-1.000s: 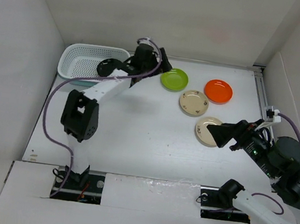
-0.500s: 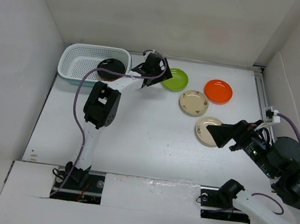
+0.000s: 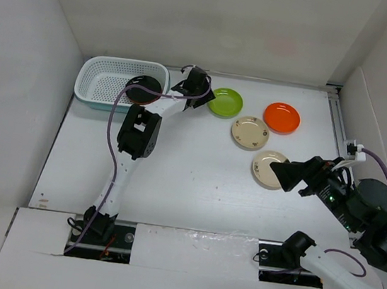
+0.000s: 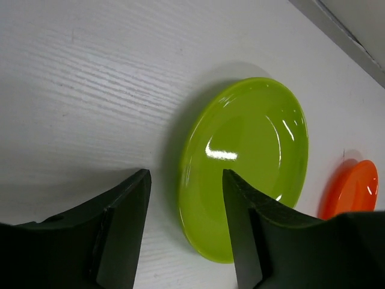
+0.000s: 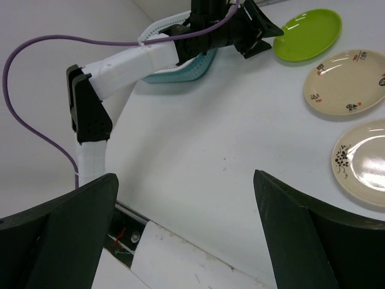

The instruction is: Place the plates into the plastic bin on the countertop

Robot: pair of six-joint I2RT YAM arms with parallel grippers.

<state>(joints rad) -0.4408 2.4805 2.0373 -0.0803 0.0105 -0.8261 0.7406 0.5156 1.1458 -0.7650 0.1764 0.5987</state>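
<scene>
the teal plastic bin holds a black plate at its right end, while the left gripper and right gripper have jaws apart, empty.

No writing, label, brand or number can be read in any view. The upper round beige plate and the lower round beige plate, at the right of the right wrist view, bear only small dark marks.
</scene>
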